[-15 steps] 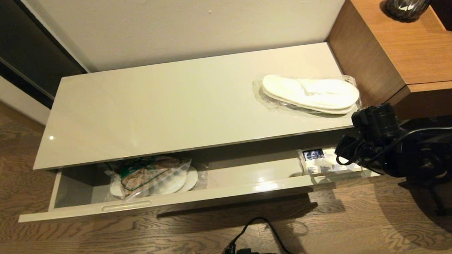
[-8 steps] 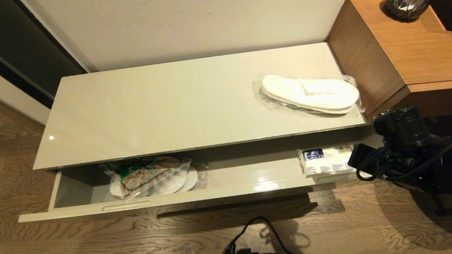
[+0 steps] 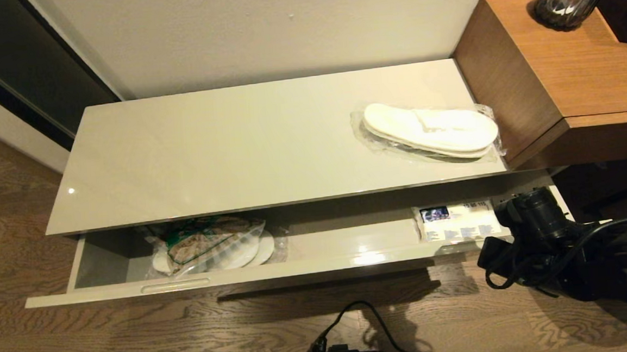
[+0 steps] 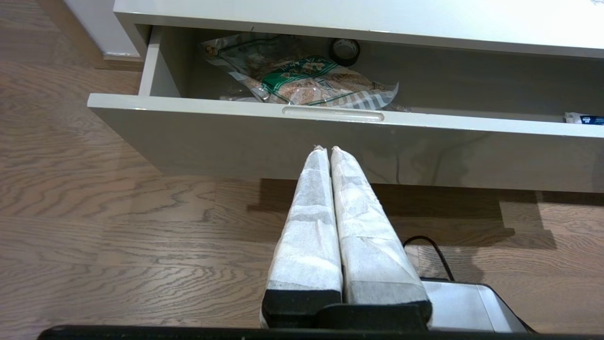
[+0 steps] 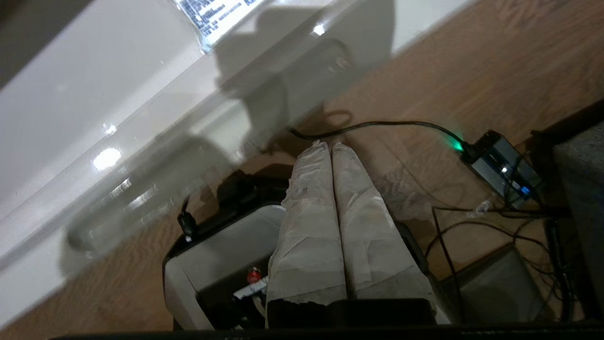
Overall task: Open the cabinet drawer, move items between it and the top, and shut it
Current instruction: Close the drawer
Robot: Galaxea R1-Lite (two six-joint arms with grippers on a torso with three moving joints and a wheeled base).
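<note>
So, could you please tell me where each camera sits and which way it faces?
Head view: high up, looking down on the top, the open cabinet drawer and the slippers; the right arm shows low on the right.
Left wrist view: low, facing the drawer front and food bag; shut left hand shows.
Right wrist view: faces floor and robot base beside the drawer; shut right hand shows.
Head and left wrist views share the food bag.

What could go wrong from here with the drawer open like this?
The food bag lies inside the cabinet drawer, so it might snag under the top on closing. The right gripper, shut, hangs off the drawer's right end over cables and might catch them.
</note>
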